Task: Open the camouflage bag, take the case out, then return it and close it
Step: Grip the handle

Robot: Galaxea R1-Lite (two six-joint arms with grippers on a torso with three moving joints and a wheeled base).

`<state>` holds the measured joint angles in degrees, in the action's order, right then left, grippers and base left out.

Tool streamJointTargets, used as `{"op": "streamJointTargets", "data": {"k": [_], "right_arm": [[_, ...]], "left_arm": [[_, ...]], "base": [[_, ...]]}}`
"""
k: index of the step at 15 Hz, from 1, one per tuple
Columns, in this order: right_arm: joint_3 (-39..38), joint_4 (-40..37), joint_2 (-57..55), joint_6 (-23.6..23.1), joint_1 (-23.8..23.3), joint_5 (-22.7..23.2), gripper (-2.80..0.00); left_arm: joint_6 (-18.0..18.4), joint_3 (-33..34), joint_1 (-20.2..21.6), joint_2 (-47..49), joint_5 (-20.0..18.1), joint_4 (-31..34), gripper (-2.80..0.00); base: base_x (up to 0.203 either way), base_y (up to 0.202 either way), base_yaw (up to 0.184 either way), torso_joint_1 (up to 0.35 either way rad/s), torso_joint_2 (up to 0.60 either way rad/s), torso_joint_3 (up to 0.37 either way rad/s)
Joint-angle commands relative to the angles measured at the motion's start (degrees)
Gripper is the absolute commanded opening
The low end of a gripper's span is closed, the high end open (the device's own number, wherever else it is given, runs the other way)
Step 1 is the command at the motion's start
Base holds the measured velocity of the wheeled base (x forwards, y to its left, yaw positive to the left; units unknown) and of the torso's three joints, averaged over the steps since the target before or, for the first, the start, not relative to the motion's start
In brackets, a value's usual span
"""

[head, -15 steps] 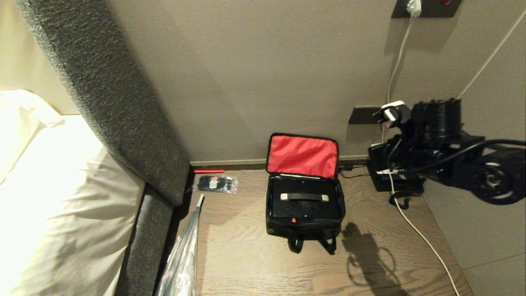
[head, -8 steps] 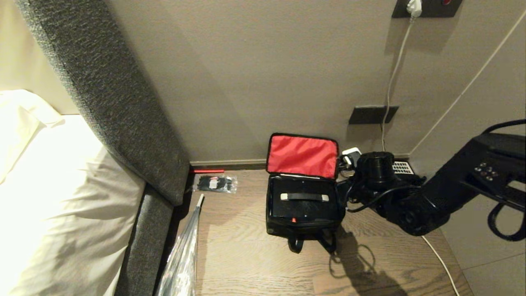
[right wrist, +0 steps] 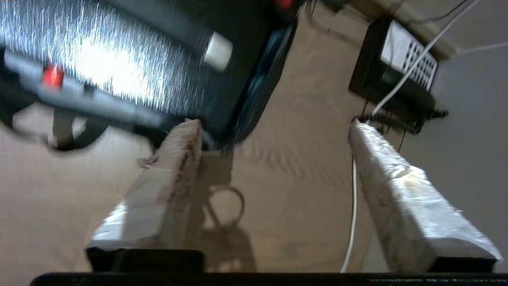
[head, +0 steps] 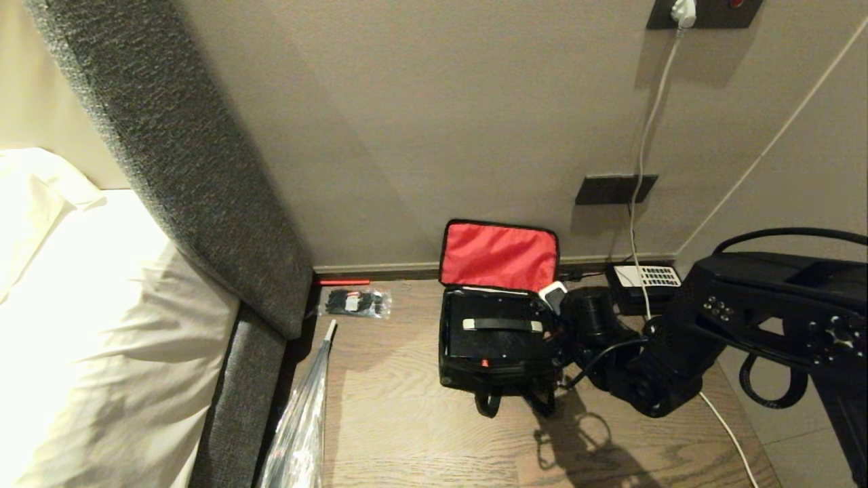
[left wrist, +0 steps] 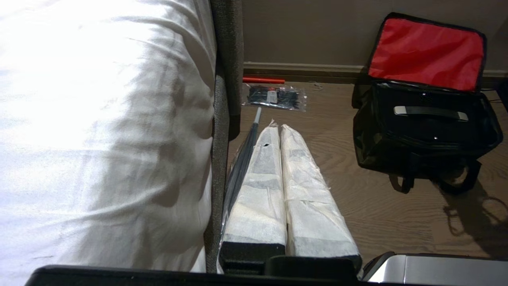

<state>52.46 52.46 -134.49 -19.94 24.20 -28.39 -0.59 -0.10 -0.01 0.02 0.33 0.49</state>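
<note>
Head view | camouflage bag [head: 502, 369] open at centre | case [head: 502, 335] inside | right gripper [right wrist: 274, 127] spread wide, empty | closing pending

Beige wall [head: 420, 122], wood-grain floor [head: 420, 434], grey upholstered headboard [head: 183, 156], white bedding [head: 88, 325] at left

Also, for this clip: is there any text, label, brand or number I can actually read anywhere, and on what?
No readable text in any view.
Telephone: white keypad, keys too small to read.
Clear plastic bag: a small white label inside, too small to read.
Case in the camouflage bag: only a red spot, no lettering.
Right arm: small buttons, no legible marks.
Wall plates: no lettering visible.
</note>
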Motion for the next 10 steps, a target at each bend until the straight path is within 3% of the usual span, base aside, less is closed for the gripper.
{"op": "streamJointTargets", "data": {"k": [1, 3, 6, 10], "right_arm": [[-1.5, 0.1, 1.2, 0.1, 1.0, 0.3, 0.0], [-3.5, -1.2, 3.6, 0.7, 1.4, 1.2, 0.0], [-9.4, -2.7, 8.7, 1.1, 1.5, 11.3, 0.0], [-10.1, -3.3, 9.5, 1.3, 1.5, 12.5, 0.0]], "left_arm": [[0.0, 0.0, 0.0, -0.1, 0.0, 0.0, -2.8], [0.0, 0.0, 0.0, -0.1, 0.0, 0.0, -2.8], [0.0, 0.0, 0.0, -0.1, 0.0, 0.0, -2.8], [0.0, 0.0, 0.0, -0.1, 0.0, 0.0, -2.8]], "base": [[0.0, 0.0, 0.0, 0.0, 0.0, 0.0], [0.0, 0.0, 0.0, 0.0, 0.0, 0.0], [0.0, 0.0, 0.0, 0.0, 0.0, 0.0], [0.0, 0.0, 0.0, 0.0, 0.0, 0.0]]}}
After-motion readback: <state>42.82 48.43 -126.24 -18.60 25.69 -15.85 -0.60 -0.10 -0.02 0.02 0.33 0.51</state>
